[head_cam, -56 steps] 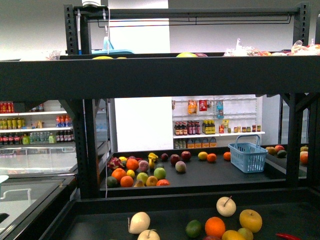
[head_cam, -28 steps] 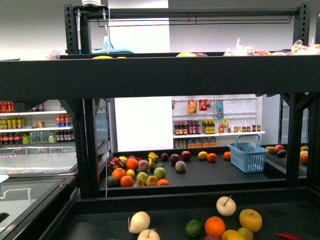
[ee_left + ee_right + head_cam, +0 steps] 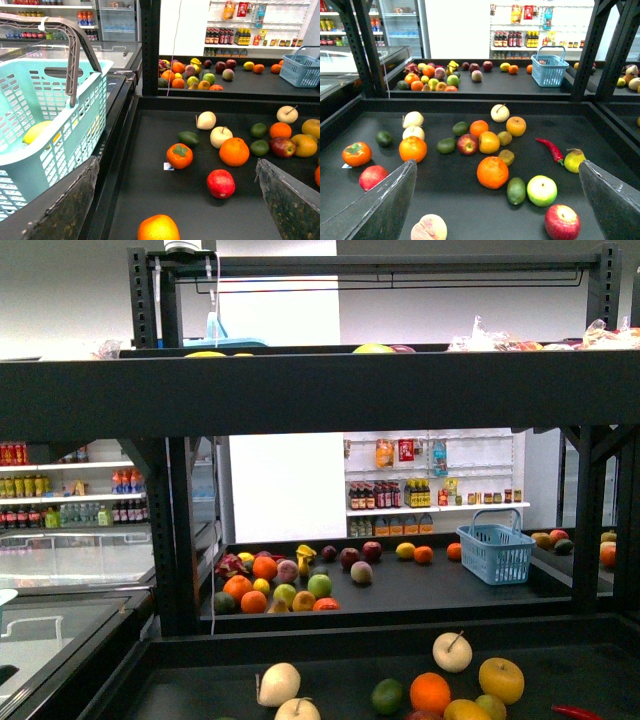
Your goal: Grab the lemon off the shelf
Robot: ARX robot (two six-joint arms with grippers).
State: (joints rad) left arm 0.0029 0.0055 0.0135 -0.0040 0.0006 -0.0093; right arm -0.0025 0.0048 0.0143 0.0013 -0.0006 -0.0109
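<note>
Yellow lemon (image 3: 36, 132) sits in teal basket (image 3: 80, 105), left of shelf (image 3: 145, 175). Front view unchanged vs 1 s ago. Left gripper (image 3: 176, 170) and right gripper (image 3: 497, 165) wide open, empty; pick prob. done.

We note a blue basket (image 3: 496, 552) standing on the far deck, right of a loose cluster of mixed fruit. Behind it, white wall shelves of bottles (image 3: 434, 496) fill the background.

On the near deck we count a red chili (image 3: 550, 149) beside a yellow-green pear (image 3: 574, 160), a large orange (image 3: 492, 172) near a green lime (image 3: 516, 190), and a persimmon (image 3: 356, 153) well apart from them.

A pale teal basket (image 3: 47, 120), grey handle raised, sits beside the deck edge; something yellow shows through its slats.
</note>
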